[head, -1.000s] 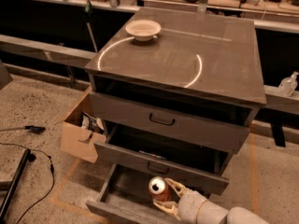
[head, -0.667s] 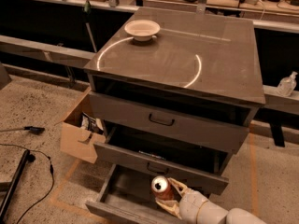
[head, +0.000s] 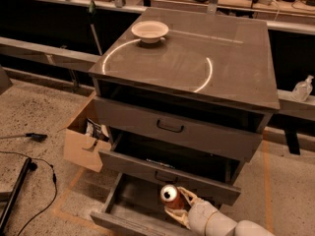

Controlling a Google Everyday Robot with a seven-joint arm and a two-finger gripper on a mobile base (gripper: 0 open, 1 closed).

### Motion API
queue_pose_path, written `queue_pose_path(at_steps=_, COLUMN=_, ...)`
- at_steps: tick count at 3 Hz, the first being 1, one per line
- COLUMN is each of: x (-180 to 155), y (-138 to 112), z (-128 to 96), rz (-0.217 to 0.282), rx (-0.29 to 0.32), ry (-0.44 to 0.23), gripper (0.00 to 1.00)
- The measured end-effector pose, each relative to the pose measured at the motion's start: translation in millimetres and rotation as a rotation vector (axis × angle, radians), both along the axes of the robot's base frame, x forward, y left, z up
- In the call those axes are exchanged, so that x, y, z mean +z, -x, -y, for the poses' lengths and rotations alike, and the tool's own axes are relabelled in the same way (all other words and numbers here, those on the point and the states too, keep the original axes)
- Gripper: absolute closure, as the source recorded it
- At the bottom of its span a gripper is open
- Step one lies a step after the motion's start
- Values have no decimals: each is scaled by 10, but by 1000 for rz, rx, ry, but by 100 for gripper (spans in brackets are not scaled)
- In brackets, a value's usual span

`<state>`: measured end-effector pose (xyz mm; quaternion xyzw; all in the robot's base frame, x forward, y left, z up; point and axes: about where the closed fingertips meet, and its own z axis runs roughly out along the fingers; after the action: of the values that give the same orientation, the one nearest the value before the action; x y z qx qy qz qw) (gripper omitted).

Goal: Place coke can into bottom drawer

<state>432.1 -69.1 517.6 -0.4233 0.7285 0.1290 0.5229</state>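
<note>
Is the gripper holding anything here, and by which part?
Yes. The gripper holds the coke can by its red side wall, below the silver top, over the open bottom drawer.

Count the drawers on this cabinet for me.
3, stacked: top drawer, middle drawer pulled partway out, bottom drawer pulled out furthest, with the gripper holding the coke can over it.

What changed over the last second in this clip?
Hardly anything: the gripper, jaws closed on the coke can, edged slightly right in the view above the open bottom drawer. The can was not let go. The bowl and cabinet stayed put.
</note>
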Motion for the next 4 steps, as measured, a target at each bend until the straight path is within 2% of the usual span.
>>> queue_pose_path(at_steps=1, x=-416, y=-241, z=128, rz=46, rx=-61, ry=53, gripper=100)
queue_pose_path(at_steps=2, x=-763, y=-345, z=191, rz=34, rx=-81, ry=57, gripper=100)
queue_pose_path(at_steps=3, x=-1264, y=-384, z=84, rz=-10, rx=-33, ry=6, gripper=100)
queue_pose_path(at_steps=4, x=-1580, y=-422, z=-25, rz=-18, rx=-1, ry=-24, gripper=100)
